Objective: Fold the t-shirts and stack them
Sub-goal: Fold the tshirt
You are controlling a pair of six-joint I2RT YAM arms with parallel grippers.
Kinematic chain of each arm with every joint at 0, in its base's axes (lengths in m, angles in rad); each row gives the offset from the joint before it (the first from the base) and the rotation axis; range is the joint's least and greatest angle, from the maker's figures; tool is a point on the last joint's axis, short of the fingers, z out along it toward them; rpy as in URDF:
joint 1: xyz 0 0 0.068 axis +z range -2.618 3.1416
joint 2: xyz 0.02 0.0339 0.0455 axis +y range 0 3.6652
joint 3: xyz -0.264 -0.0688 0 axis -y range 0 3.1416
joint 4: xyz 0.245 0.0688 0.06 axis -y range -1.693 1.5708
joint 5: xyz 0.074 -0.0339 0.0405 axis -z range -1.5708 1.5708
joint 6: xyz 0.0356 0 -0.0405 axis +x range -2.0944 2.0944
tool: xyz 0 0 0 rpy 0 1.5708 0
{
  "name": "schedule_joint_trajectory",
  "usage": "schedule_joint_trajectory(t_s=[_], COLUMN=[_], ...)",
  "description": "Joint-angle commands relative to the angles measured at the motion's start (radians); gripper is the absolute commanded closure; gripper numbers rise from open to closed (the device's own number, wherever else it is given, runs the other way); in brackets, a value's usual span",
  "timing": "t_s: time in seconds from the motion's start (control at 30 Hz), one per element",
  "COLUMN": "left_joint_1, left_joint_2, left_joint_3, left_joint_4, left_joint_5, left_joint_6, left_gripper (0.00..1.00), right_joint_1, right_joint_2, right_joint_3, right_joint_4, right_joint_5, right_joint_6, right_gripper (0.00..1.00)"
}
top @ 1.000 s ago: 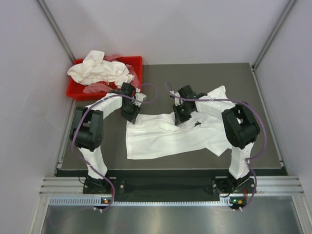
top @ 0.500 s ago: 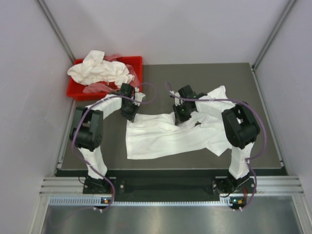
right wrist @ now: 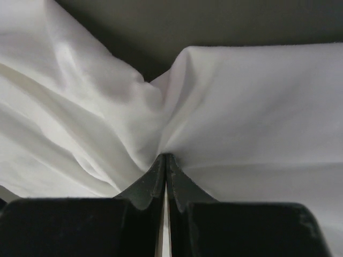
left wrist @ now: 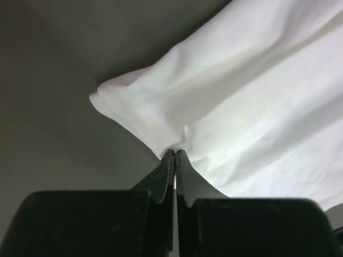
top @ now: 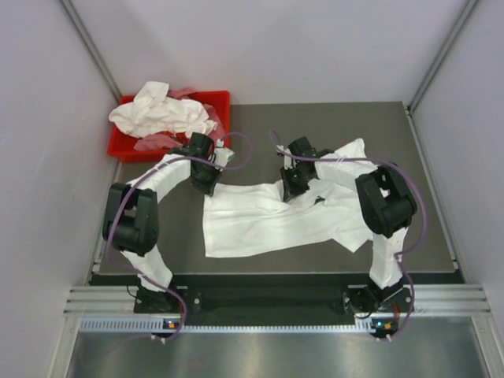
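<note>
Top cam: fixed, high, behind the arm bases. It looks down and forward over the whole table from far off, with the bases at the bottom edge and walls around.

Left wrist cam: looks out along the left gripper, very close, onto a shirt corner and dark table.

Right wrist cam: same setup over the right gripper, very close. The frame is mostly cloth, with a strip of table on top.

Shared: all three see the same spread shirt. The top view contains both wrist patches, along the shirt's far edge, at the left corner and mid.
</note>
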Motion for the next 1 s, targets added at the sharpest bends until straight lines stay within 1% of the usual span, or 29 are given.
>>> schedule_joint_trajectory(t_s=[0.0,0.13,0.27,0.33,0.47,0.63,0.7,0.73,0.77,0.83,0.87,0.9,0.93,0.97], left_joint_1=[0.001,0.001,0.000,-0.013,-0.056,-0.111,-0.112,-0.112,-0.111,-0.111,-0.109,-0.106,-0.090,-0.071], left_joint_2=[-0.077,-0.111,-0.145,-0.152,-0.142,-0.139,-0.145,-0.146,-0.151,-0.157,-0.160,-0.165,-0.166,-0.162], left_joint_3=[0.002,-0.045,-0.116,-0.139,-0.192,-0.231,-0.230,-0.226,-0.211,-0.185,-0.142,-0.118,-0.089,-0.028], left_joint_4=[-0.069,-0.109,-0.183,-0.215,-0.247,-0.232,-0.230,-0.230,-0.238,-0.255,-0.270,-0.296,-0.309,-0.313], left_joint_5=[0.042,0.090,0.162,0.170,0.145,0.076,0.061,0.056,0.053,0.072,0.085,0.105,0.143,0.173], left_joint_6=[0.053,0.115,0.245,0.286,0.377,0.421,0.437,0.440,0.443,0.432,0.426,0.415,0.390,0.371], left_gripper=[1.00,1.00,1.00,1.00,1.00,1.00,0.99,0.96,0.87,0.73,0.67,0.59,0.55,0.49], right_joint_1=[-0.016,-0.045,-0.067,-0.070,-0.079,-0.102,-0.110,-0.117,-0.125,-0.143,-0.151,-0.163,-0.191,-0.209], right_joint_2=[0.025,0.050,0.057,0.071,0.119,0.139,0.139,0.137,0.130,0.104,0.093,0.081,0.055,0.039], right_joint_3=[0.064,0.084,0.092,0.113,0.159,0.218,0.231,0.235,0.236,0.241,0.244,0.251,0.256,0.259], right_joint_4=[0.044,0.047,0.079,0.080,0.067,0.043,0.035,0.027,0.026,0.024,0.021,0.017,0.001,-0.003], right_joint_5=[0.037,0.061,0.076,0.078,0.080,0.103,0.104,0.104,0.106,0.101,0.101,0.100,0.103,0.103], right_joint_6=[0.045,0.096,0.136,0.134,0.133,0.131,0.125,0.123,0.120,0.114,0.110,0.110,0.105,0.104], right_gripper=[1.00,1.00,1.00,1.00,1.00,1.00,1.00,1.00,1.00,1.00,1.00,0.96,0.92,0.83])
